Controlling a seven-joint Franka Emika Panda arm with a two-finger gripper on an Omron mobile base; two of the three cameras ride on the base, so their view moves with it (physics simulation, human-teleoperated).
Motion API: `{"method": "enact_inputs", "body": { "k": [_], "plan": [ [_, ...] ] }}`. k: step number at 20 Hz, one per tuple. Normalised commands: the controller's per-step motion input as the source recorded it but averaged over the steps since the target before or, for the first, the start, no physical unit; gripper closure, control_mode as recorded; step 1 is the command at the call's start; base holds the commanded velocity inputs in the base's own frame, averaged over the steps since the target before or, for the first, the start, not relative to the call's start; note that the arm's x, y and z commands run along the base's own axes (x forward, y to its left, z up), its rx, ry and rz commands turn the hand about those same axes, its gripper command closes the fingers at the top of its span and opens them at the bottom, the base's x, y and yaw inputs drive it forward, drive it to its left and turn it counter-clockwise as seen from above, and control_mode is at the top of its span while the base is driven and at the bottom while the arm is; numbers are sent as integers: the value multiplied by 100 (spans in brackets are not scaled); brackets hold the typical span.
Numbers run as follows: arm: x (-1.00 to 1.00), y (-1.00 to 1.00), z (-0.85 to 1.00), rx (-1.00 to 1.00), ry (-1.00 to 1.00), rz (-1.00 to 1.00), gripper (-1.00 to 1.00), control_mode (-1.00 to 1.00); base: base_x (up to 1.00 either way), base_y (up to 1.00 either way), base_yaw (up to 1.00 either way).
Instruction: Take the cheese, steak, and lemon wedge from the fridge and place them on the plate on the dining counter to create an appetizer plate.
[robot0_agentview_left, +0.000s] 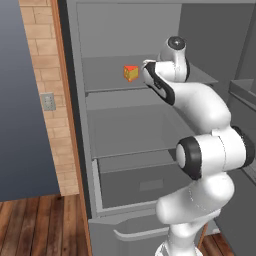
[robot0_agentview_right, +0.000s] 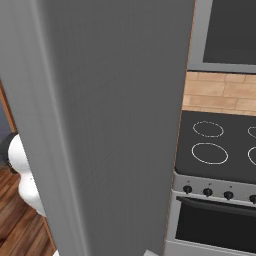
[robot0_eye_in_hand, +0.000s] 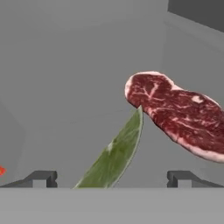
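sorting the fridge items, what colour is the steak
Red-pink with whitish marbling and a pale fat rim; the steak shows best in the hand view.

My spread fingers (robot0_eye_in_hand: 43, 178) straddle the lemon wedge (robot0_eye_in_hand: 114, 154). The steak (robot0_eye_in_hand: 179, 113) blocks my right; bare shelf lies left.

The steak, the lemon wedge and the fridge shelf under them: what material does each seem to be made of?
Steak: raw meat, seemingly soft, dark red with white marbling and a pale fat rim. Lemon wedge: fruit, with matt yellowish-green cut flesh and a paler rind edge. Fridge shelf: smooth matt grey, perhaps plastic or painted metal; the flat rendering leaves this open.
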Motion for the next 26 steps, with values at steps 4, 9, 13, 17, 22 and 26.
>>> {"method": "enact_inputs", "body": {
  "k": [4, 9, 13, 17, 22, 26],
  "plan": [
    [34, 14, -3, 0, 0, -4, -100, -100, 0, 0, 0],
    [31, 2, -11, 0, 0, -6, -100, -100, 0, 0, 0],
    [18, 0, -15, 0, 0, -9, -100, -100, 0, 0, 0],
    [1, -10, -23, 0, 0, -13, -100, -100, 0, 0, 0],
    [0, -22, -20, 0, 0, -13, 100, -100, 0, 0, 0],
    [0, -8, -2, 0, -3, -4, 100, -100, 0, 0, 0]
  ]
}}
